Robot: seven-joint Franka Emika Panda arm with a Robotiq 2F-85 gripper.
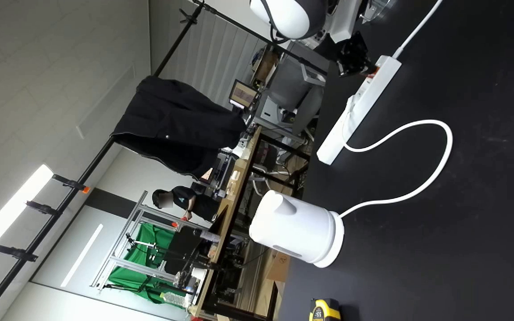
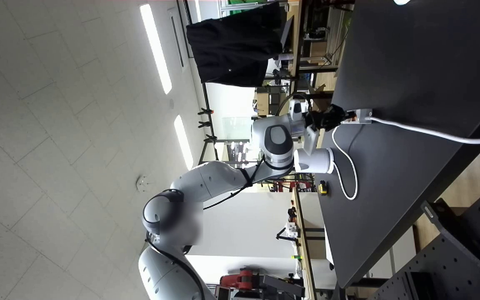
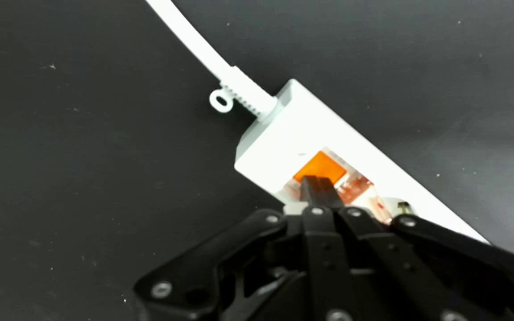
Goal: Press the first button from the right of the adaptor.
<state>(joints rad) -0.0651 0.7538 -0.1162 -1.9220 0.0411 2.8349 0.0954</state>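
The adaptor is a long white power strip lying on the black table in both exterior views (image 1: 368,103) (image 2: 364,115). In the wrist view its cable end (image 3: 283,142) shows, with a bright orange button (image 3: 324,164) nearest the cable and a reddish switch (image 3: 354,187) beside it. My gripper (image 3: 317,179) is shut, with nothing seen between its fingertips. The tips overlap the near edge of the orange button in the wrist view and seem to touch it. In both exterior views the gripper (image 1: 370,71) (image 2: 351,115) points down onto the strip's cable end. The farther switches are hidden behind the fingers.
A white kettle (image 1: 297,225) stands past the strip's far end; its looping white cable (image 1: 446,154) runs over the table to a plug in the strip. A yellow tape measure (image 1: 324,310) lies beyond the kettle. The strip's own cable (image 2: 431,132) runs over the table edge.
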